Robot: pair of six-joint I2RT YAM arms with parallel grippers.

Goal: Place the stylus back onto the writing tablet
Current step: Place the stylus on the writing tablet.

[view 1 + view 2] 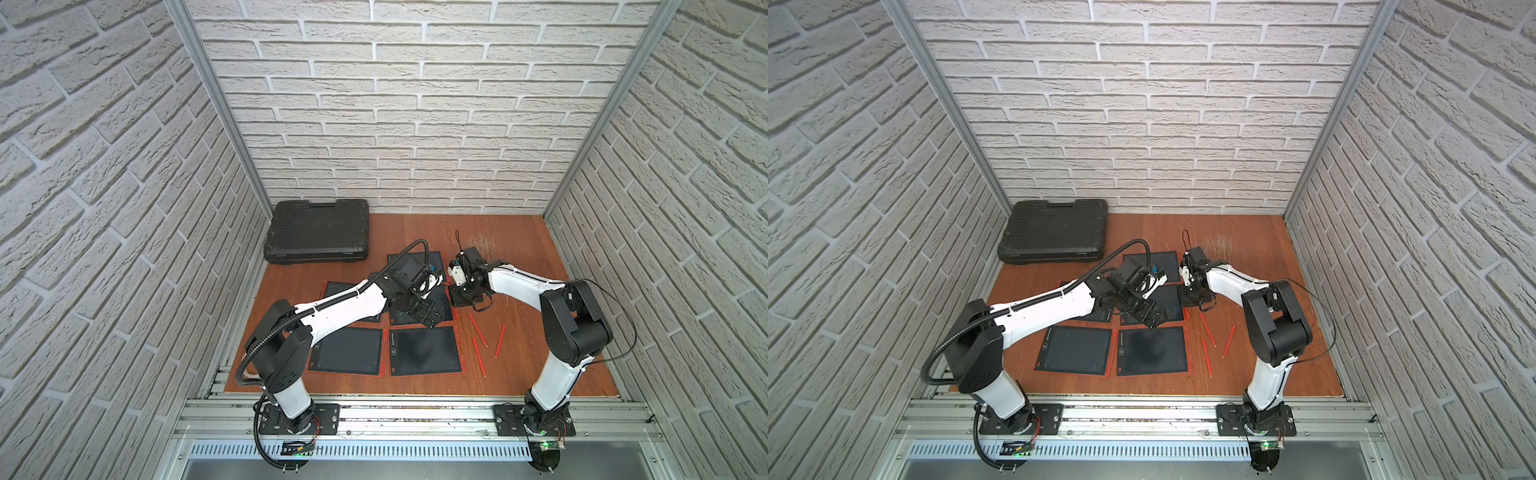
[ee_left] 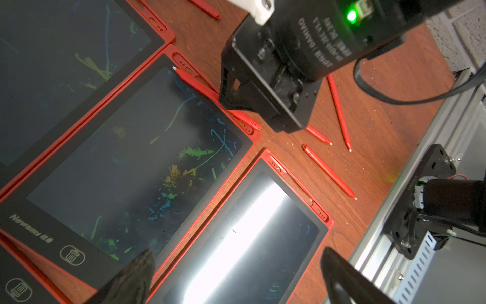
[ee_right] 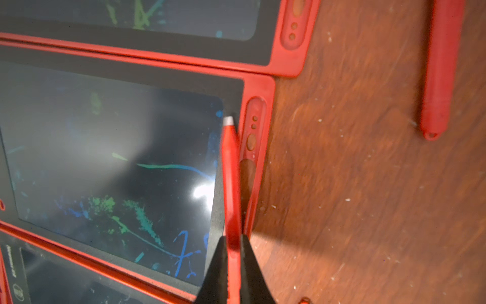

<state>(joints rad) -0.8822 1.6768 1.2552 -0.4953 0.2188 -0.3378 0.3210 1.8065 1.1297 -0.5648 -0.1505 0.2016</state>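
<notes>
1. The stylus (image 3: pixel 231 184) sits between the right jaws, over the tablet (image 3: pixel 259 86) along its red side edge. Its shaft lies above the black bezel just inside the holder groove (image 3: pixel 246 171), not seated in it.
2. The right jaws are narrow and pinch the shaft's rear part. The left jaws stand wide and empty above the tablet.
3. The long axis runs almost parallel to the groove, offset toward the screen. The white tip points along the tablet's edge toward the next tablet (image 3: pixel 184 50) beyond the corner. The back end sticks out past the jaws. Whether the tip touches the bezel cannot be told.
4. Likely risk: if let go here, the stylus would land on the bezel, since it is not over the groove. It could then roll onto the screen or off the tablet's edge onto the tabletop (image 3: pixel 368 184), among the loose styli (image 2: pixel 330 172).
5. Pressing down while offset could drag the tip across the screen and mark it.
6. A sideways correction made with the tip in contact may shove the tablet against the next tablet.
</notes>
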